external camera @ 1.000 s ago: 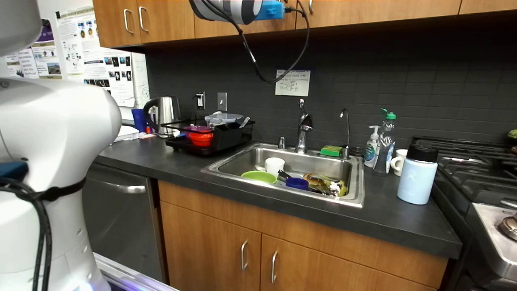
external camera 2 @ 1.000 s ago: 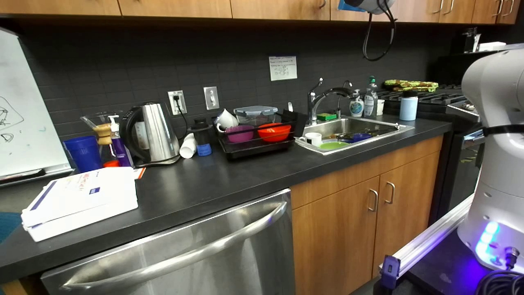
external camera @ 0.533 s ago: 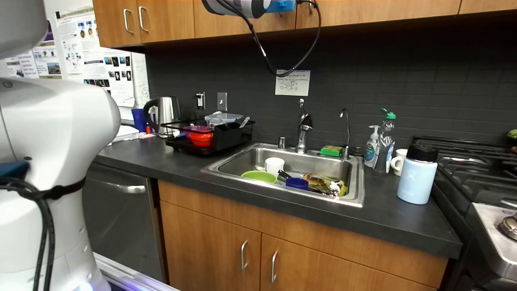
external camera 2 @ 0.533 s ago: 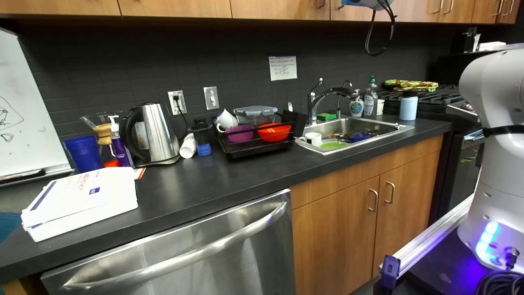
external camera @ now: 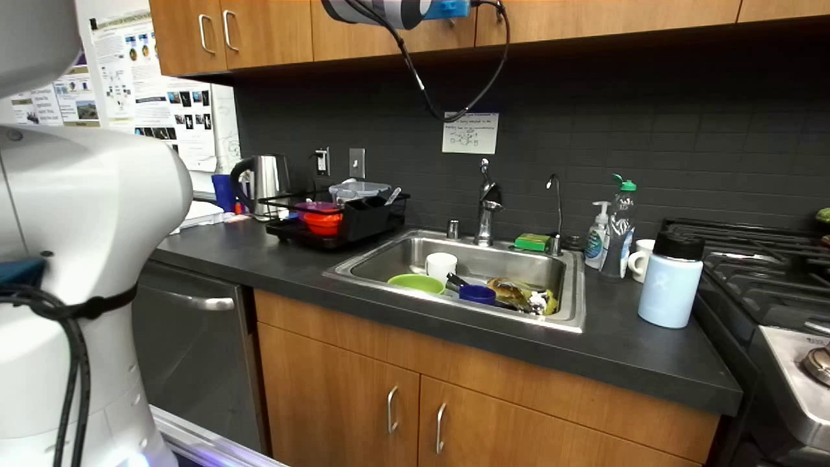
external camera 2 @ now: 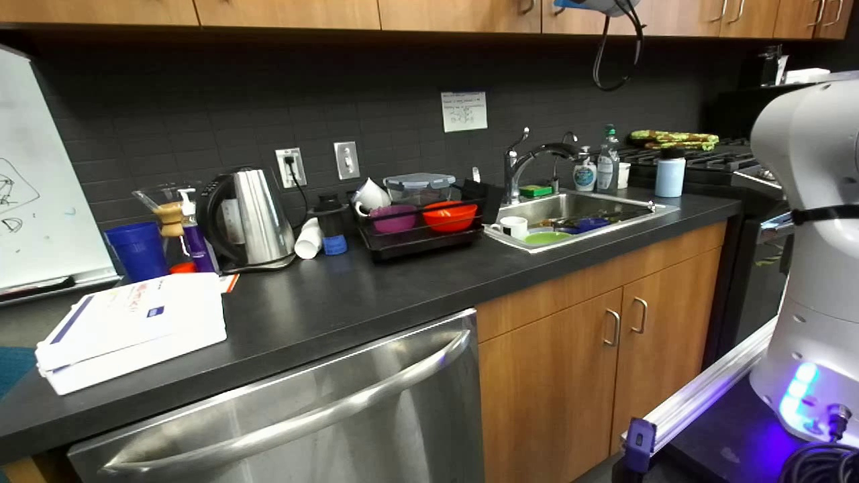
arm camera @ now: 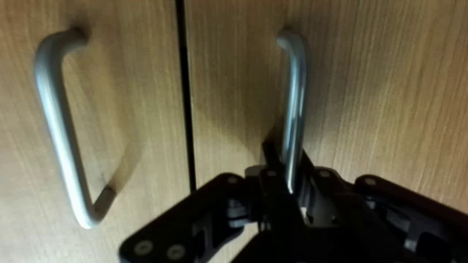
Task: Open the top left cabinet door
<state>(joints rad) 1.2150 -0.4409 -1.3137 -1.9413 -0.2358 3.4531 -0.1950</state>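
Note:
In the wrist view the top left cabinet door [arm camera: 380, 95] is the wooden panel on the right, flush with its neighbour along a thin dark gap. Its silver bar handle [arm camera: 295, 91] runs down between the black fingers of my gripper [arm camera: 287, 155], which are closed around the bar near one end. The same door [external camera: 382, 44] shows only as a lower strip in both exterior views, along the top border of the picture [external camera 2: 463, 15]. There my wrist with its blue mount [external camera: 447, 9] reaches up to the cabinets, and the fingers are out of frame.
The adjoining door's handle [arm camera: 62, 128] stands close beside the held one. A black cable [external camera: 415, 84] loops below the wrist. Underneath lie the sink [external camera: 577, 292], its faucet [external camera: 486, 204], a dish rack [external camera 2: 416, 245] and the dark counter [external camera: 648, 363].
Over the last second the wrist and blue mount have risen slightly and shifted toward the cabinets, then eased back a little. The cable loop has lifted too. The cabinet doors look unchanged.

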